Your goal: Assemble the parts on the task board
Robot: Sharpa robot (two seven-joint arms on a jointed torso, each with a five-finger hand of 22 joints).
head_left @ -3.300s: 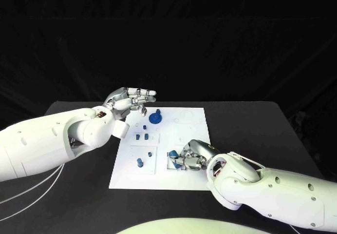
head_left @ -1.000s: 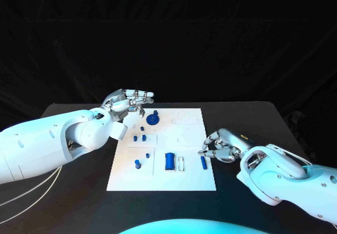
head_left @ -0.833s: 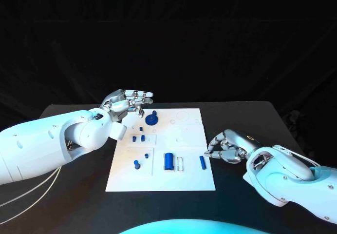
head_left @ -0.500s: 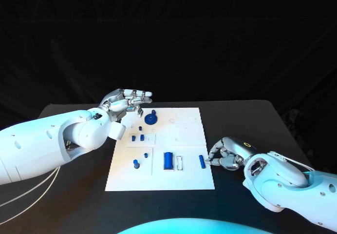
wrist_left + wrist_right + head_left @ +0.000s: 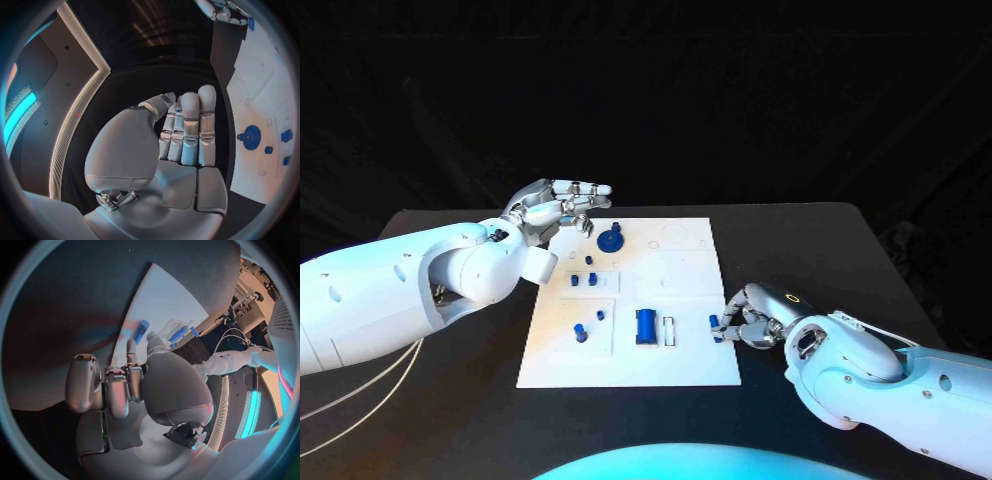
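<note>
The white task board (image 5: 689,290) lies mid-table. A blue cylinder (image 5: 646,326) lies in a slot at its near middle, and a round blue part (image 5: 610,240) stands near the far left corner. A small blue peg (image 5: 715,327) lies by the board's right edge. My right hand (image 5: 756,322) rests just right of that peg with fingers curled in; in the right wrist view the peg (image 5: 141,331) lies on the board just beyond a fingertip (image 5: 131,346), ungripped. My left hand (image 5: 563,206) hovers over the far left corner, fingers straight, holding nothing (image 5: 184,135).
Several small blue pegs (image 5: 589,279) stand in the board's left half, with one more (image 5: 578,332) near the front left. Bare black table (image 5: 819,250) surrounds the board. My left forearm (image 5: 430,280) covers the table's left side.
My right hand has pulled back from the slot to the board's right edge and curled beside the small peg. The blue cylinder now lies in its slot. The left hand has stayed put.
</note>
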